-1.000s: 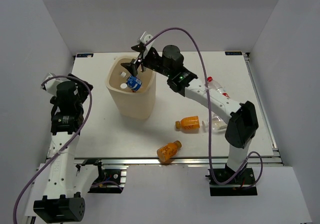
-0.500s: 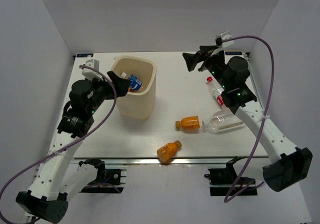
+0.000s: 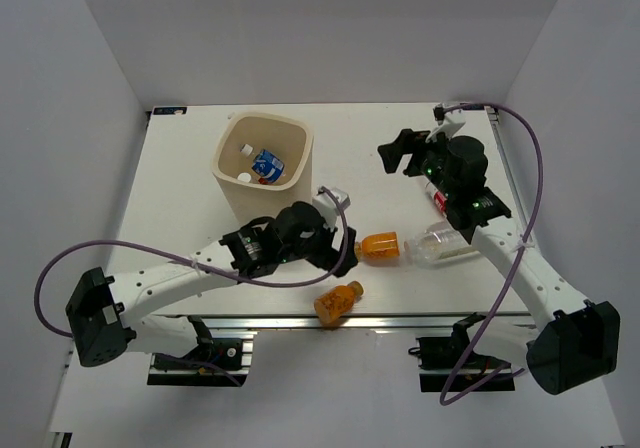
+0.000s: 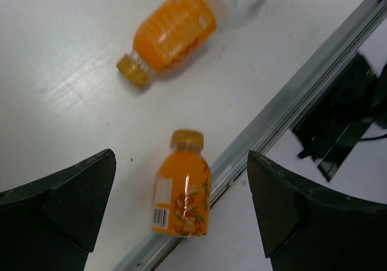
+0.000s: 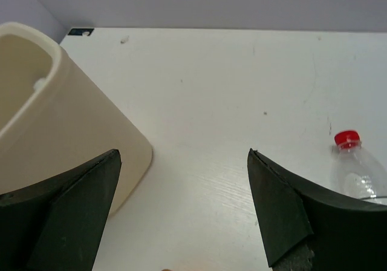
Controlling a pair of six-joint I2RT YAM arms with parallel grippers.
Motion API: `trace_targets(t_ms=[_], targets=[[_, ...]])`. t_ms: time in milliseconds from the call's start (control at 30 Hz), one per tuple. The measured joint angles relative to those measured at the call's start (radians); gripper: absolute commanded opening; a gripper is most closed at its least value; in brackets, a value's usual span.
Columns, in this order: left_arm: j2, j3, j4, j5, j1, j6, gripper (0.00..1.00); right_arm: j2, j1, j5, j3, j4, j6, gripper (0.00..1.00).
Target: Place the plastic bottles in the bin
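Observation:
The cream bin [image 3: 224, 166] stands at the back left and holds a blue-labelled bottle [image 3: 268, 165] among others. Two orange bottles lie on the table, one mid-table [image 3: 380, 245] and one at the front edge [image 3: 338, 301]. A larger clear bottle [image 3: 446, 242] lies to the right of them. My left gripper [image 3: 341, 238] hovers open above the orange bottles. In the left wrist view the front-edge orange bottle [image 4: 183, 192] shows between the open fingers, untouched. My right gripper [image 3: 400, 153] hangs open over the back right. A red-capped clear bottle [image 5: 355, 168] lies beside it, largely under the right arm in the top view.
The table's metal front rail [image 4: 290, 101] runs right beside the nearest orange bottle, whose base overhangs it. In the right wrist view the bin's wall [image 5: 60, 120] rises at the left, with bare white table between it and the red-capped bottle.
My left arm has swung from beside the bin across to the front centre, over the orange bottles. My right gripper has shifted down and right. Both stayed open.

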Motion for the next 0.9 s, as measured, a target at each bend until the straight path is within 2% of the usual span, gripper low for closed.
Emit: trace_targets(t_ms=[167, 500, 600, 633, 667, 700, 733, 767, 833, 900], targets=[[0.047, -0.103, 0.030, 0.049, -0.031, -0.012, 0.98, -0.007, -0.021, 0.017, -0.069, -0.010, 0.033, 0.89], [0.360, -0.118, 0.067, 0.119, -0.041, 0.004, 0.98, -0.090, -0.043, 0.050, -0.124, -0.024, 0.048, 0.89], [0.367, -0.114, 0.092, 0.161, -0.044, 0.009, 0.83, -0.118, -0.043, 0.067, -0.141, -0.023, 0.048, 0.89], [0.369, -0.115, 0.086, 0.169, -0.045, 0.011, 0.68, -0.123, -0.043, 0.073, -0.145, -0.025, 0.048, 0.89], [0.369, -0.116, 0.079, 0.177, -0.046, 0.011, 0.60, -0.125, -0.045, 0.079, -0.150, -0.024, 0.048, 0.89], [0.369, -0.116, 0.075, 0.180, -0.046, 0.015, 0.57, -0.126, -0.048, 0.084, -0.155, -0.024, 0.048, 0.89], [0.367, -0.116, 0.068, 0.186, -0.046, 0.013, 0.59, -0.126, -0.050, 0.088, -0.159, -0.025, 0.048, 0.89], [0.363, -0.116, 0.061, 0.189, -0.046, 0.014, 0.67, -0.126, -0.052, 0.092, -0.161, -0.028, 0.048, 0.89], [0.349, -0.116, 0.039, 0.195, -0.046, 0.006, 0.69, -0.126, -0.055, 0.099, -0.162, -0.031, 0.048, 0.89], [0.330, -0.116, 0.016, 0.190, -0.046, -0.011, 0.53, -0.126, -0.056, 0.105, -0.163, -0.031, 0.048, 0.89]])
